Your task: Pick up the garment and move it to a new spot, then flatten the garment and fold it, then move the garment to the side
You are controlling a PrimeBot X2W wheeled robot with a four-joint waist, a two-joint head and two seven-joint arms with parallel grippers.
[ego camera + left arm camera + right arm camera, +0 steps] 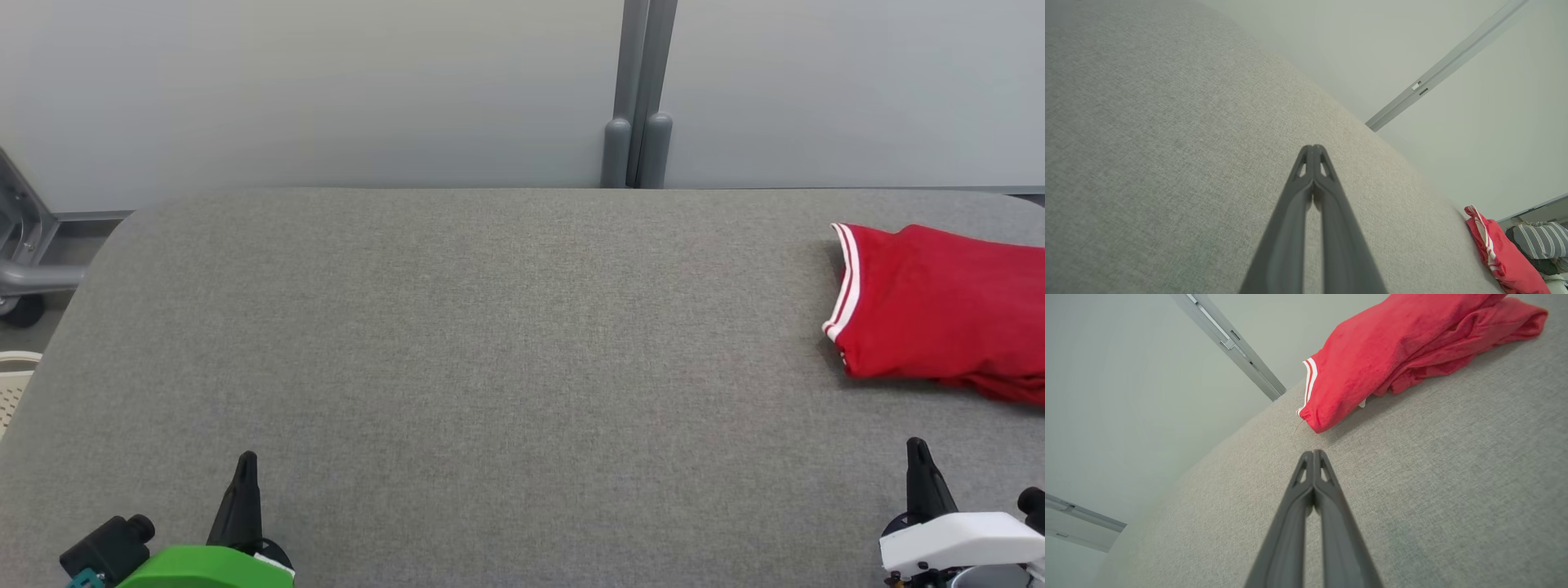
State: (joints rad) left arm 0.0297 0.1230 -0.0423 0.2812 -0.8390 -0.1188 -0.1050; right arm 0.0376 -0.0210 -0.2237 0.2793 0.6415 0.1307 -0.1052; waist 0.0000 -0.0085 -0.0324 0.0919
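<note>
The garment [939,314] is red with white stripes along one hem. It lies folded at the right edge of the grey table [490,351], partly cut off by the head view's border. In the right wrist view the garment [1396,355] sits just beyond my right gripper [1313,452], whose fingers are pressed together and hold nothing. In the head view my right gripper [917,445] stands near the front right, a short way in front of the garment. My left gripper [246,457] is at the front left, far from the garment [1498,253], shut and holding nothing [1313,147].
A pale wall with a grey post [641,98] stands behind the table. A grey metal frame [24,253] and a white basket [12,384] sit off the table's left side. A striped cloth [1541,241] lies beyond the garment in the left wrist view.
</note>
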